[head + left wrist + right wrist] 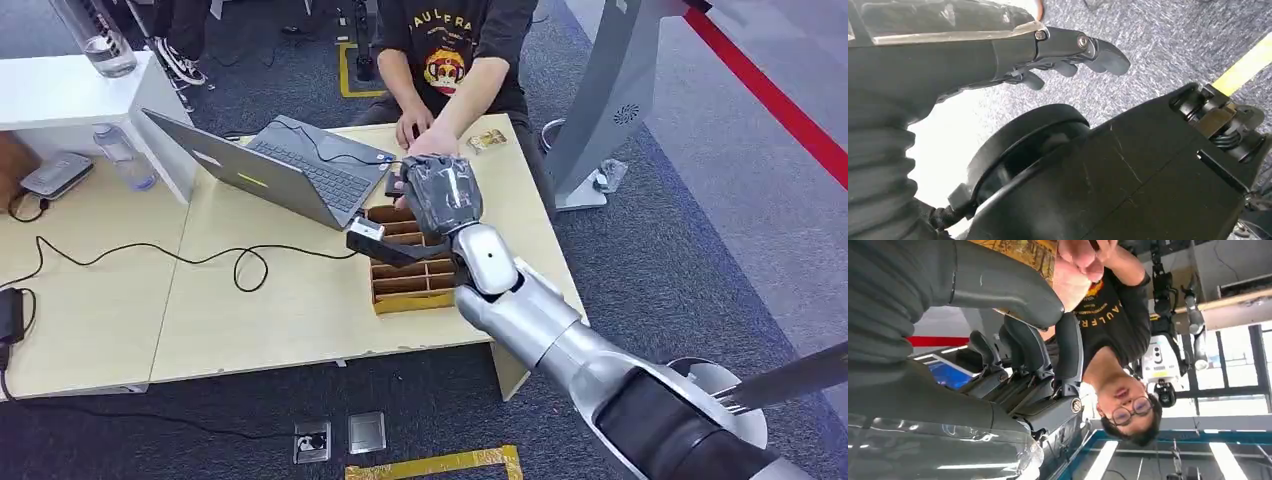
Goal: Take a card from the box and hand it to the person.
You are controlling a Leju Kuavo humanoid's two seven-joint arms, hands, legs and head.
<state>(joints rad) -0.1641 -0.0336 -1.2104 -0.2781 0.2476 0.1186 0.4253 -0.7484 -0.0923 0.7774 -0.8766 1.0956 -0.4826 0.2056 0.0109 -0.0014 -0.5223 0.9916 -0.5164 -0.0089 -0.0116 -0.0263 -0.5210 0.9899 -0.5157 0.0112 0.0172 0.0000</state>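
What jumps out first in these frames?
The right hand, raised over the box at the table's far edge, meets the person's hand. In the right wrist view a card lies between the thumb and that person's fingers. An open laptop sits left of the box.

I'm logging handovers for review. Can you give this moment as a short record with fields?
stage: handover under way
right hand: raised over the box's far end, holding a card under its thumb
person's hand: touching the card
box: open, brown, compartmented, on the table
left hand: hanging low over carpet, holding nothing
nearby: open laptop
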